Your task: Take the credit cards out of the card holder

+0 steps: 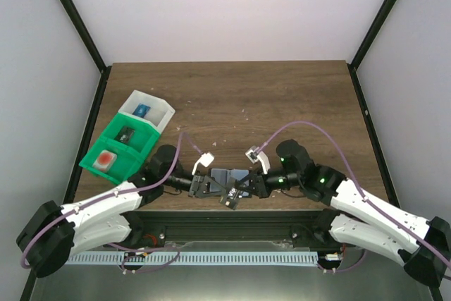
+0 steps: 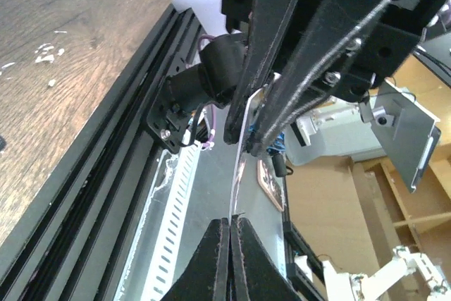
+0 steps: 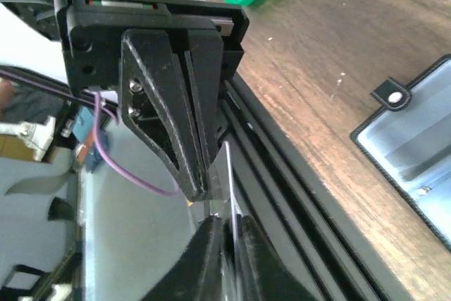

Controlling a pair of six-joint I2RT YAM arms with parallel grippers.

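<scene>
Nearest to us in the left wrist view, the left gripper (image 2: 230,227) has its fingers pressed together on the edge of a thin credit card (image 2: 238,167). We see the card edge-on, so any print on it is hidden. The right gripper (image 3: 225,227) faces it tip to tip and pinches the same card from the opposite side. From above, the left arm (image 1: 106,209) and right arm (image 1: 359,209) reach low from the near corners and meet at the middle of the near edge of the table (image 1: 282,96). The card holder (image 3: 416,146) lies open and flat on the wood, grey-blue inside up, just on the far side of the fingertips and apart from them.
</scene>
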